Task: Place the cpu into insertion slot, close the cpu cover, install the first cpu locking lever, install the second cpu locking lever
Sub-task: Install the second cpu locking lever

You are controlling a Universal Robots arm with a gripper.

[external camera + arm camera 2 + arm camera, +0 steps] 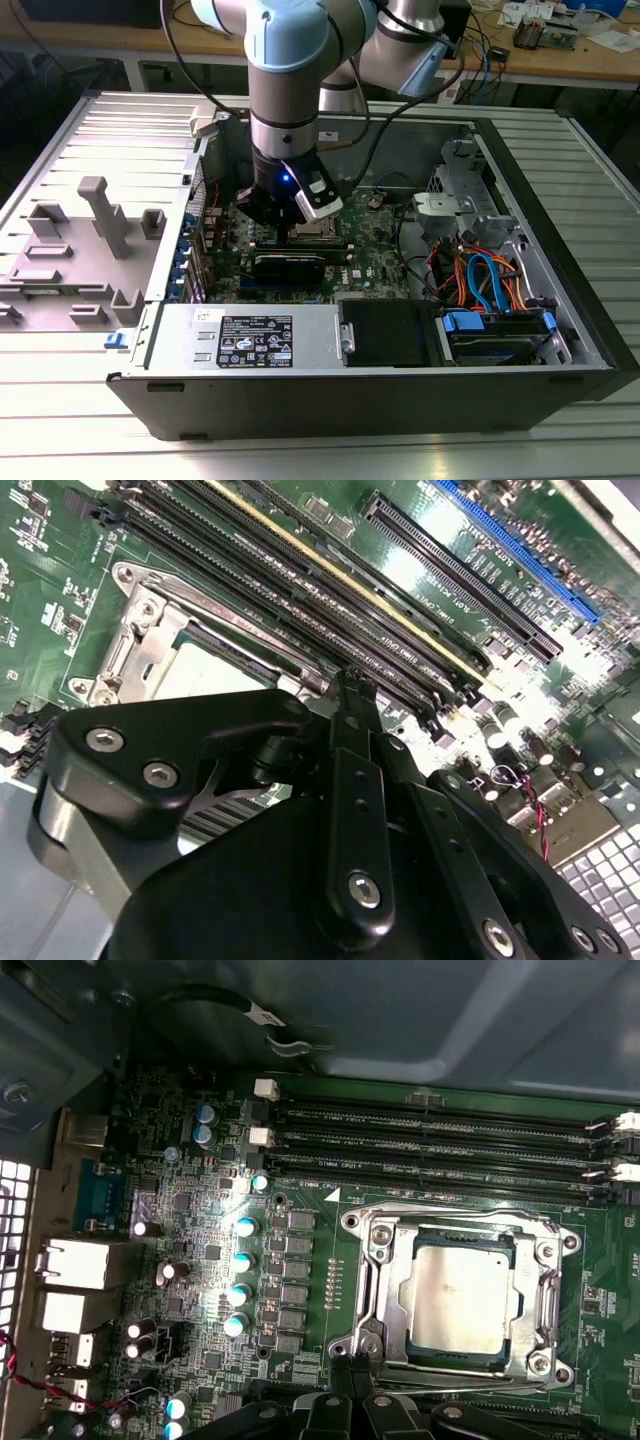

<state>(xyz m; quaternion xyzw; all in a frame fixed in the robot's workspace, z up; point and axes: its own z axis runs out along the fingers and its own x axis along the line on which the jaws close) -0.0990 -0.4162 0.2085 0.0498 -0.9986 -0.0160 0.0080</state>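
Note:
The cpu (462, 1295), a dull grey-tan square, lies flat in the insertion slot (545, 1362) on the green board. The silver cpu cover (378, 1260) lies down over it, and the chip shows through its window. A thin metal lever (450, 1212) runs along the socket side nearest the memory slots. My gripper (355, 1368) sits right at the opposite socket edge, its black fingers shut together with nothing seen between them. In the second wrist view the gripper (350, 685) tip stands beside the cpu (205, 675). The exterior view has the gripper (300, 225) low inside the computer case.
Long black memory slots (440, 1150) run beside the socket. Capacitors (240, 1260) and rear ports (75, 1265) lie further along the board. The open case (540, 230) walls surround the board, with a power supply (260, 335) along the near edge and cables (480, 275) toward the exterior view's right.

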